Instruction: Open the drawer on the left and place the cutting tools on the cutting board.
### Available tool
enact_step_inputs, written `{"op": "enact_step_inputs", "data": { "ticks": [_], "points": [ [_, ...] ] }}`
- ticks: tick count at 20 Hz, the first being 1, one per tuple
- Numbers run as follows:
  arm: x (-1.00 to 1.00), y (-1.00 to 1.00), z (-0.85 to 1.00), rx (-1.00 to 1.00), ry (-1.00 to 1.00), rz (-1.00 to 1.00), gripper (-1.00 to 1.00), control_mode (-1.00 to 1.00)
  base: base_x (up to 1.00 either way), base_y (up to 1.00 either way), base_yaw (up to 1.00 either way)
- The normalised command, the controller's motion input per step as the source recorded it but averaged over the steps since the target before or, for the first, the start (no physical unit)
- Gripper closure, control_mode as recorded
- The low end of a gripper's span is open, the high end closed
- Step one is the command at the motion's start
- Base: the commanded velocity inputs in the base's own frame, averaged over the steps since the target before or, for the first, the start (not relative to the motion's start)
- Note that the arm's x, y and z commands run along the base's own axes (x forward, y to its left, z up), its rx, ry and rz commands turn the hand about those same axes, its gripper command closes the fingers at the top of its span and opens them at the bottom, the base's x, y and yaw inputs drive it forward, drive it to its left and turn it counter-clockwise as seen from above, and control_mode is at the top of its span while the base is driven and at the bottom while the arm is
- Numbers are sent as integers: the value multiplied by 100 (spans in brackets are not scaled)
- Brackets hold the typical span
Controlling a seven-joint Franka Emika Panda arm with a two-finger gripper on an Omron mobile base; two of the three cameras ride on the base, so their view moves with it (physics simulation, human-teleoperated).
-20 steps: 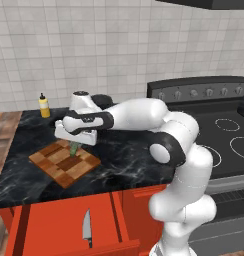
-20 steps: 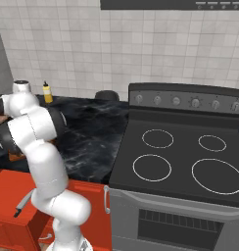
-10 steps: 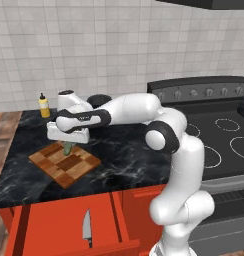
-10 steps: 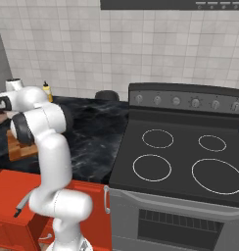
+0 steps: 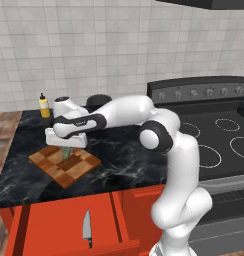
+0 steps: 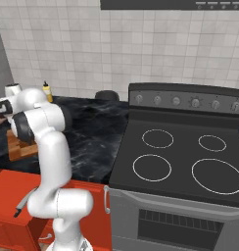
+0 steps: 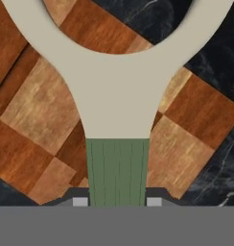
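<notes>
My gripper (image 5: 67, 148) hangs just above the checkered cutting board (image 5: 64, 165), shut on the green handle of the Y-shaped peeler (image 5: 67, 153). In the hand view the peeler (image 7: 117, 96) points away from my gripper (image 7: 117, 202), its pale head over the cutting board (image 7: 35, 108). The left drawer (image 5: 54, 225) stands pulled open below the counter. A small knife (image 5: 86, 229) lies inside it, blade pointing to the back. From the right, the cutting board (image 6: 17, 147) peeks out behind the arm, and the knife (image 6: 22, 204) shows over the drawer.
A yellow bottle (image 5: 43, 106) and a dark round pot (image 5: 97, 101) stand at the back of the black marble counter (image 5: 119, 165). The stove (image 5: 219, 140) with its burners lies to the right. A wood floor edge shows at far left.
The hand with the peeler has shifted a little left and lower over the cutting board. The knife and drawer have not moved.
</notes>
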Motion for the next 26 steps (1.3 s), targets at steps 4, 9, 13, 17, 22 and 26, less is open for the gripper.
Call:
{"op": "enact_step_inputs", "data": {
  "ticks": [4, 9, 13, 17, 22, 26],
  "points": [
    [0, 0, -45, 0, -3, 0, 100, -100, 0, 0, 0],
    [0, -3, -48, 0, -3, 0, 100, -100, 0, 0, 0],
    [1, -1, -21, 0, -3, 0, 100, -100, 0, 0, 0],
    [13, 0, -1, 0, -1, 0, -100, -100, 0, 0, 0],
    [4, 0, 0, 0, 3, 0, -100, -100, 0, 0, 0],
    [-7, 0, 0, 0, 0, 0, -100, -100, 0, 0, 0]
  ]
}}
